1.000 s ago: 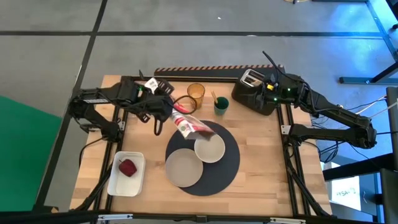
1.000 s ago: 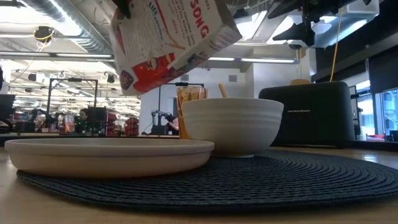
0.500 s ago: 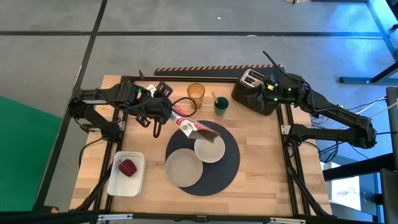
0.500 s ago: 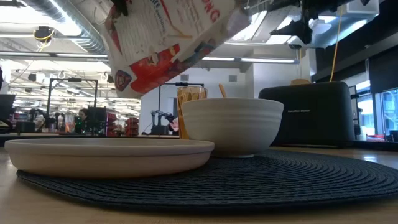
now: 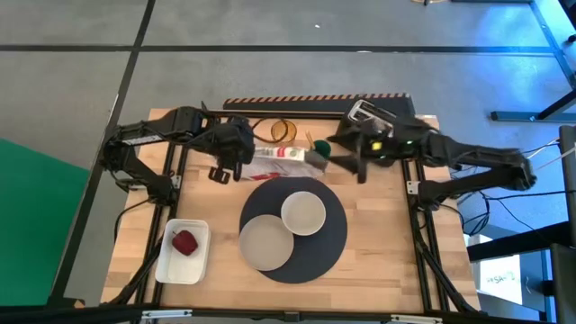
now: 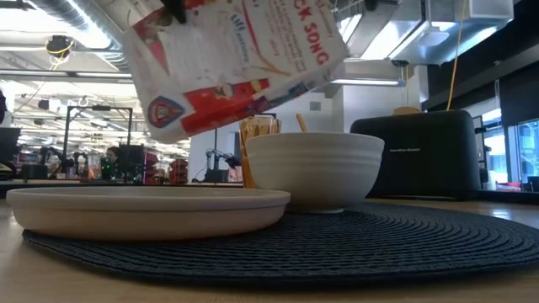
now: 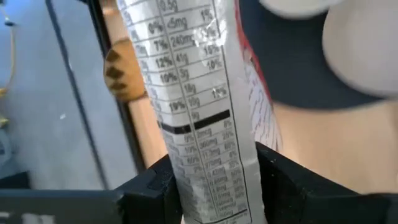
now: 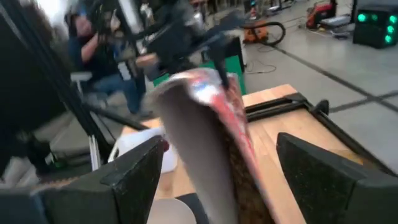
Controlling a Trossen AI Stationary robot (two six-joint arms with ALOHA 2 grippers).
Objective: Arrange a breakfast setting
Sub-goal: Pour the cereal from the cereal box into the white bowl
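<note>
Packet: the cereal packet (image 5: pixel 281 158) hangs almost level in the upper middle of the high view, above the far edge of the mat (image 5: pixel 335 245); I judge it is kept in the air so the other arm can take it.
Left gripper: the left gripper (image 5: pixel 236 160) is closed on one end of the packet, the arm reaching in from the upper left.
Right gripper: the right gripper (image 5: pixel 333 159) has its fingers spread wide on both sides of the other end (not yet closed on it), the arm stretched from the right.
Setting: the bowl (image 5: pixel 303 213) and the plate (image 5: pixel 265 243) lie side by side on the mat in the lower middle; the tumbler (image 5: pixel 283 130) stands behind the packet.
Toaster: the toaster (image 5: pixel 371 121) stands at the upper right.
</note>
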